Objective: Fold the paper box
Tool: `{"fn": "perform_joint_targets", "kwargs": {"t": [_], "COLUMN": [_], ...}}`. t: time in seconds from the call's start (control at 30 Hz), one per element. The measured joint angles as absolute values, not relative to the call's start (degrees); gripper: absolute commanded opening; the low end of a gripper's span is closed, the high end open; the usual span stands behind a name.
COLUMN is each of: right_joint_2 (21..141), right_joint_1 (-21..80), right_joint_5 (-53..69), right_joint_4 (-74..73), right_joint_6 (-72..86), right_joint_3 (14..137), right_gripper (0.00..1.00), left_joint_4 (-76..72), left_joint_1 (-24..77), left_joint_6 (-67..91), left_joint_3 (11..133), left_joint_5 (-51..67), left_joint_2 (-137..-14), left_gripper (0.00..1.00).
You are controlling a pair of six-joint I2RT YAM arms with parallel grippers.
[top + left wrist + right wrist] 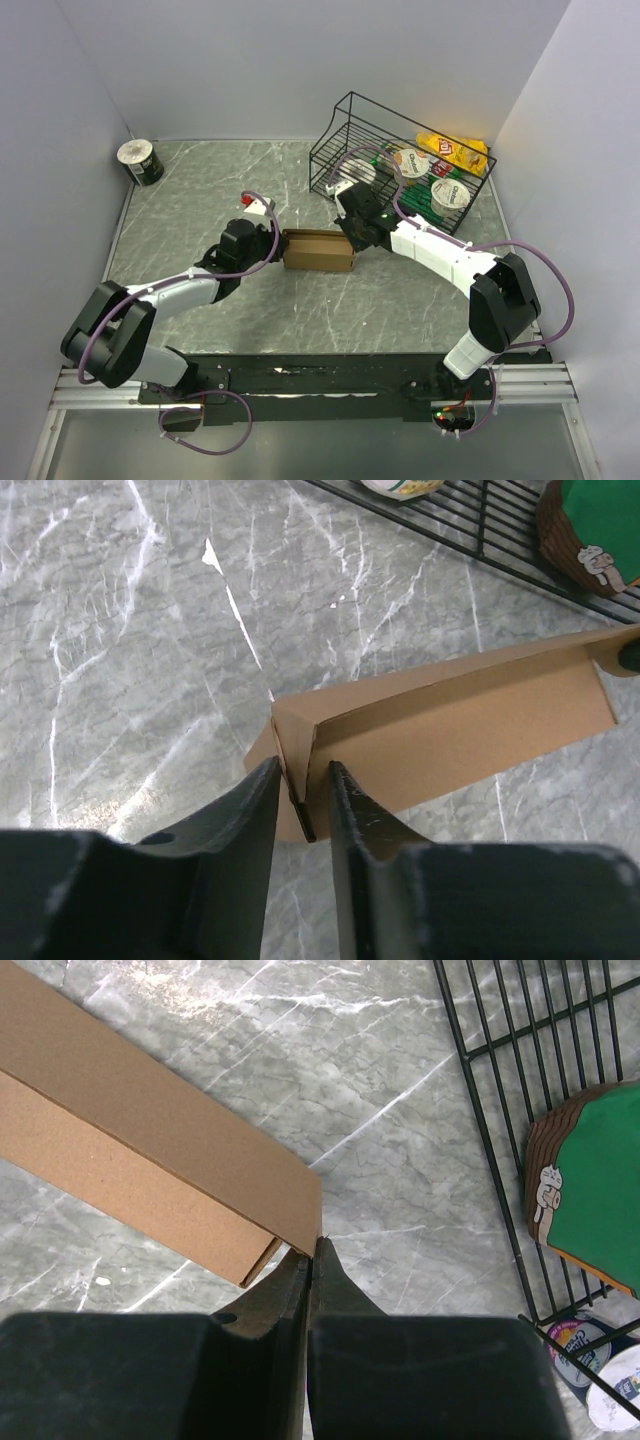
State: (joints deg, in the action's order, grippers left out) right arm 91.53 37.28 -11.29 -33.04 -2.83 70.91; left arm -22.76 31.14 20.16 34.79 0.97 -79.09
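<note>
Two grippers flank box (318, 250), which sits mid-frame in top view on marble table (200, 190). Left gripper (303, 772) at box's left end: fingers (250, 810) slightly apart, straddling upright end flap, sliver of gap showing beside flap, not clamped. Right gripper (312, 1252) at right end — fingers pressed together, pinching box's thin edge, tips at box corner. Wire basket (340, 130) upper right, beyond box.

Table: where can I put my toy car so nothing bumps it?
Bare marble lies between the dark roll and the wire basket, and nearer, between the paper box and the rail. The middle is crowded: left gripper and right gripper meet at the box.
</note>
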Motion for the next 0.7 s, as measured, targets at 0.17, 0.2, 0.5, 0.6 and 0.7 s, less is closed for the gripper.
{"fn": "perform_joint_targets", "kwargs": {"t": [0.17, 0.2, 0.5, 0.6, 0.7], "right_joint_2": [91.5, 91.5, 92.2, 92.7, 93.7], "right_joint_1": [37.4, 37.4, 37.5, 37.5, 37.5], "right_joint_5": [-11.6, -11.6, -11.8, -12.3, -12.8], "right_joint_4": [-33.1, -33.1, -35.2, -37.1, -38.6], "right_joint_6": [-2.8, -2.8, -1.6, 0.3, 1.9], "right_joint_3": [70.9, 70.9, 73.3, 75.2, 77.1], "right_gripper": [0.0, 0.0, 0.0, 0.0, 0.0], "left_joint_4": [-24.0, -24.3, -26.3, -27.1, -27.5], "left_joint_1": [31.1, 31.0, 31.0, 31.5, 33.1], "left_joint_6": [20.2, 20.2, 19.2, 19.0, 18.2], "left_joint_3": [35.1, 35.1, 35.2, 35.2, 35.2], "left_joint_5": [0.4, 0.3, -0.9, -1.6, -4.8], "left_joint_2": [-80.5, -80.7, -81.6, -82.2, -82.4], "left_gripper": [0.14, 0.11, 0.01, 0.01, 0.01]}}
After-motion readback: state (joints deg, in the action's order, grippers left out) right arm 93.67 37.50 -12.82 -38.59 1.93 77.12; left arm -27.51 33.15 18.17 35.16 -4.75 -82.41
